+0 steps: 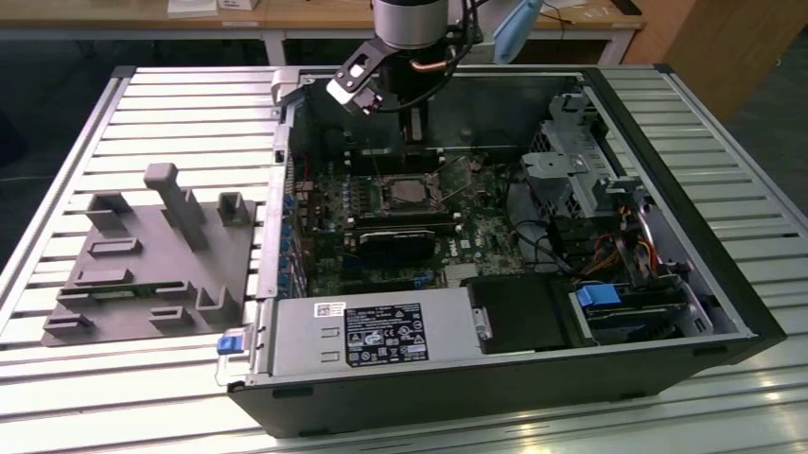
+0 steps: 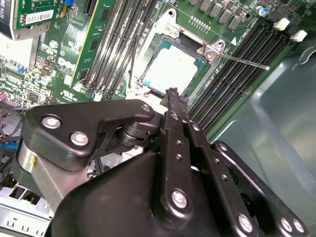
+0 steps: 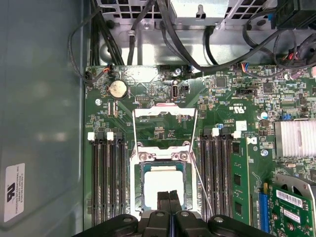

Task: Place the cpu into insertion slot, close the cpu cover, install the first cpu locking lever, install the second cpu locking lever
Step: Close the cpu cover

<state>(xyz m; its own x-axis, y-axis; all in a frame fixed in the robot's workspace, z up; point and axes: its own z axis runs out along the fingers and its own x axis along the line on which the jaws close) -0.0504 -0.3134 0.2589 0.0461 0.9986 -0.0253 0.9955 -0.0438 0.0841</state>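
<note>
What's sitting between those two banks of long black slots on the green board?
The insertion slot with the cpu lying in it, as the first wrist view shows.

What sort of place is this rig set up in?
Likely a robotics lab or workshop bench: an open desktop computer case lies on a slatted metal table, a grey fixture plate sits beside it at the exterior view's left, and wooden desks stand behind.

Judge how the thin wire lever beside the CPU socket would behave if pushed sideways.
The lever is a long, thin metal rod held at one end, so it would probably flex springily. Its smooth, round surface looks apt to slip off a pushing finger.
</note>
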